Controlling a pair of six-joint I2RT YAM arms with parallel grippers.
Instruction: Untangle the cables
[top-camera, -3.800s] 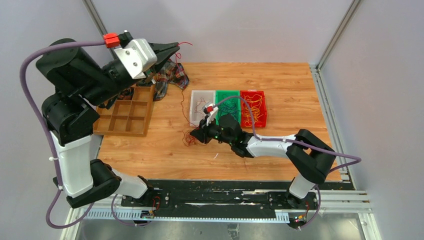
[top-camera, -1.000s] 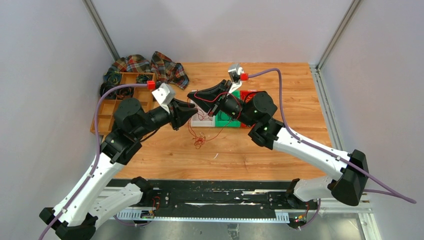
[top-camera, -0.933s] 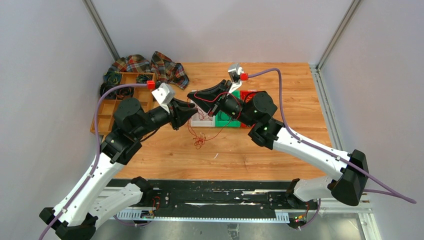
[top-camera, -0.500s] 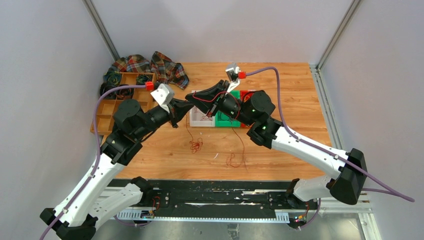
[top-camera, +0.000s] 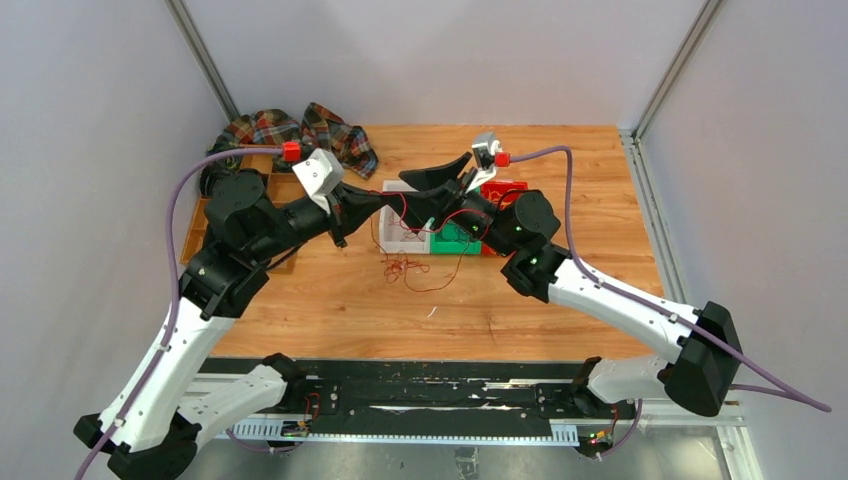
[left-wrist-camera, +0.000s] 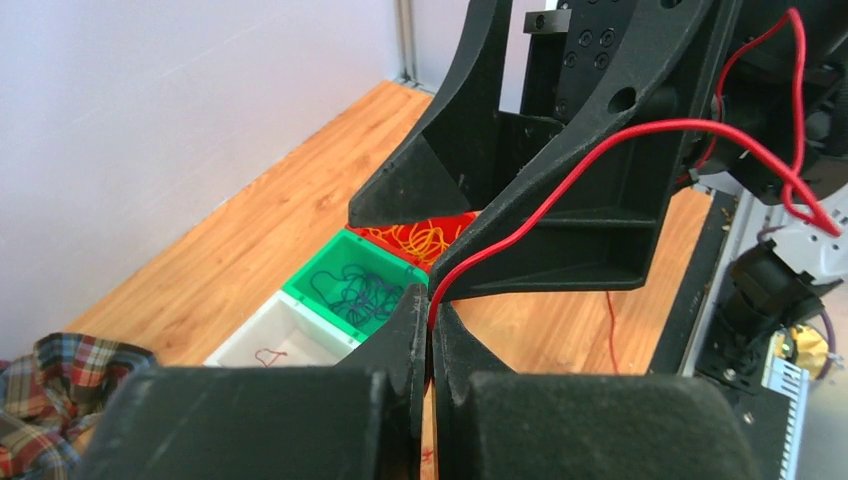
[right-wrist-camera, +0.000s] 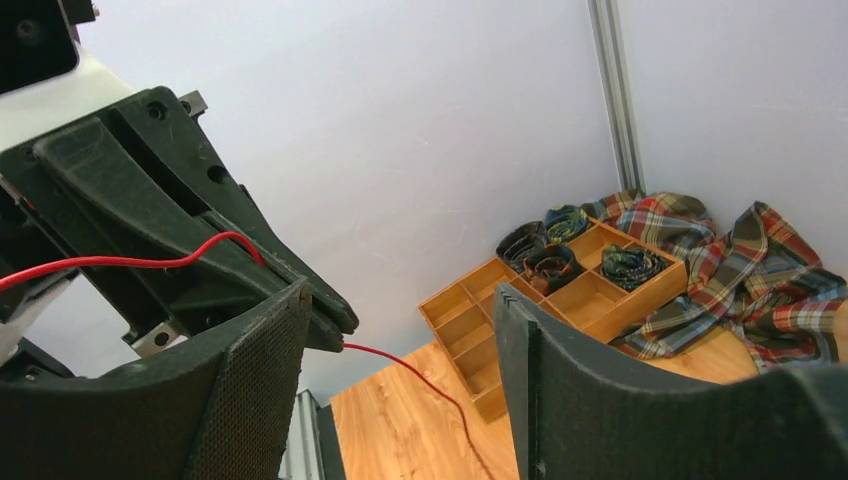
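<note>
A thin red cable (left-wrist-camera: 560, 185) runs out of my left gripper (left-wrist-camera: 430, 315), whose jaws are pressed shut on it. From there it drapes over a finger of my right gripper (top-camera: 415, 192) and loops round that wrist. The right gripper (right-wrist-camera: 400, 295) stands open, its pads wide apart, with the wall, a wooden tray and the table behind the gap. Below both grippers the cable hangs to a small red tangle (top-camera: 400, 267) on the wooden table. In the right wrist view the left gripper (right-wrist-camera: 215, 235) fills the left side, with the red cable (right-wrist-camera: 425, 380) trailing from its tip.
Behind the grippers stand a white bin (top-camera: 398, 238), a green bin (top-camera: 458, 238) with dark cables and a red bin (top-camera: 508, 189) with yellow-orange ones. A wooden compartment tray (right-wrist-camera: 560, 290) with coiled rolls and a plaid cloth (top-camera: 335, 135) lie at the back left.
My right gripper has opened and let go of the red cable. My left gripper has shut on it and come down toward the right one. The hanging loop has swung back under the grippers.
</note>
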